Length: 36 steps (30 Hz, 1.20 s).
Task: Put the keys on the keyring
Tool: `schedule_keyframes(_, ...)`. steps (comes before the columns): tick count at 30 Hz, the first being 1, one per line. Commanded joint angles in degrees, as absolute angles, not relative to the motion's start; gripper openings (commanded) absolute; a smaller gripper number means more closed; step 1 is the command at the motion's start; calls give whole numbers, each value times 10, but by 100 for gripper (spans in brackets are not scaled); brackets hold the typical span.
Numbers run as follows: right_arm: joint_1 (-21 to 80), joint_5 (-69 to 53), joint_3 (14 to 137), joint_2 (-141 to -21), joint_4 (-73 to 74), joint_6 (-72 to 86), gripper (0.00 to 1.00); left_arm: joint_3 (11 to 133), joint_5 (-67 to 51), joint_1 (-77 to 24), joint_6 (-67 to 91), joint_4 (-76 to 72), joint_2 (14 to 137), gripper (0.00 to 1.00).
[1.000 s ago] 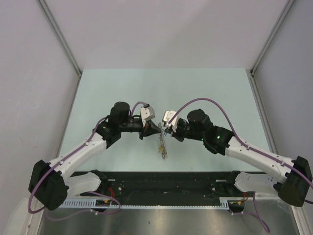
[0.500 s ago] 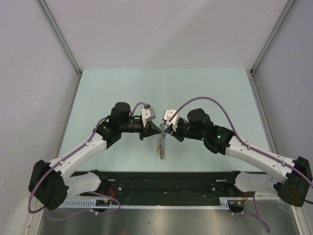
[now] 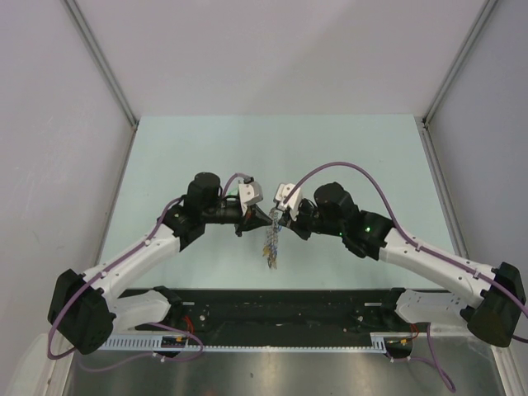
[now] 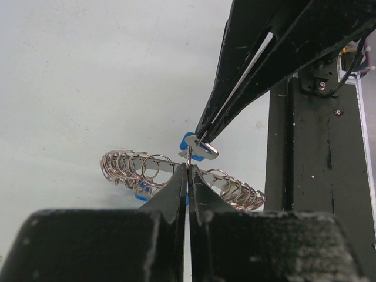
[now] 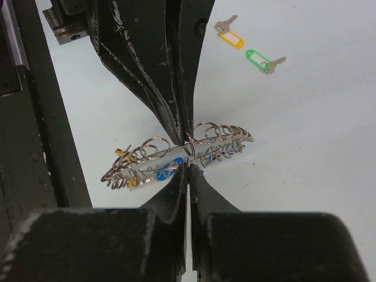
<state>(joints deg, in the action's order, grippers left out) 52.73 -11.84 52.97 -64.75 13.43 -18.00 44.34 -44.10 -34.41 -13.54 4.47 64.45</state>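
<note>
blue key [image 4: 203, 151] mostly hidden behind both jaws at the keyring [image 5: 216, 137].

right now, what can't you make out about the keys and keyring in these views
- Left wrist: whether the blue-tagged key is threaded on the keyring; the left gripper and right gripper, both shut, cover the join.
- Top external: the keyring is too small for any detail; the orange key does not show and the green key shows only in part.
- Right wrist: where the keyring opens, too tangled to see.
</note>
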Motion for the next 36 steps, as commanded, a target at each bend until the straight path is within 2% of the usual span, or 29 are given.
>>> schedule_keyframes(1, 527, -116, 557, -655, 134, -171, 0, 455, -454, -349, -150, 30, 624, 0)
schedule_keyframes(14, 517, -126, 557, -657, 142, -157, 0, 452, -458, -350, -157, 29, 618, 0)
schedule_keyframes(36, 478, -227, 556, -650, 139, -143, 0, 439, -490, -355, -193, 25, 612, 0)
